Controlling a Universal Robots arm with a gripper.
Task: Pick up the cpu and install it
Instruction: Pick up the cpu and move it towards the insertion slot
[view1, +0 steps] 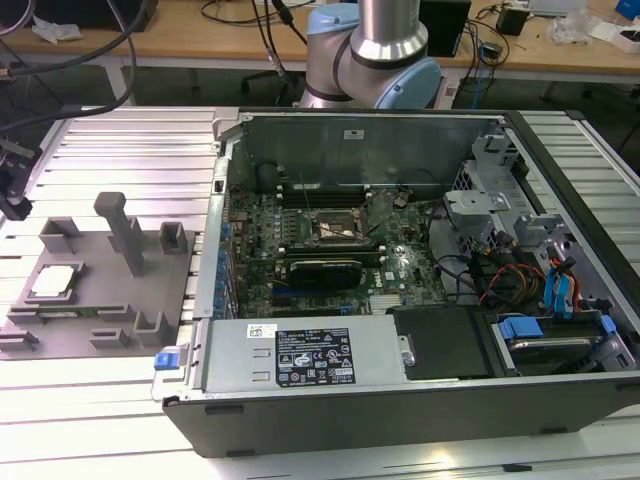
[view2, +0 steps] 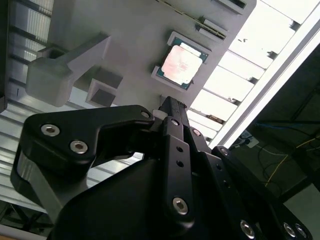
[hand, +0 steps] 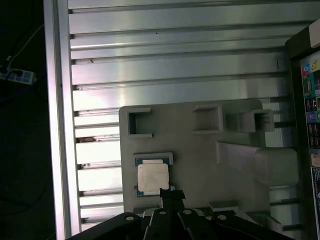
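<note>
In the exterior view the arm (view1: 378, 50) is cut off by the picture's upper edge, so only its blue-capped joint and silver tube show behind the open computer case (view1: 400, 420). One cpu (view1: 55, 283) lies flat in its recess on the one grey tray (view1: 100, 300), towards the exterior view's left, on the slatted metal table (view1: 120, 140) and well apart from the case. One tall post (view1: 122, 230) stands on that tray. Inside the case sit one dark socket frame (view1: 335, 232) on the board and one long silver box (view1: 310, 355) along the near wall; the cables and drive bays towards the exterior view's right are too tangled to count. In the second wrist view the gripper (view2: 167, 106) takes up much of the picture, its body hiding part of the tray (view2: 125, 40); its two fingers run together into one narrow tip with no gap showing, and they pinch nothing. The cpu (view2: 181, 66) lies in its recess just beyond that tip, its top catching a pinkish glare, and how high the tip hangs above it cannot be told. In the first wrist view the gripper (hand: 171, 192) tip covers one corner of the cpu (hand: 152, 178), which lies on the tray (hand: 200, 160). Three square pockets stand in a row on the tray, and the post (hand: 250, 157) shows beside them.
</note>
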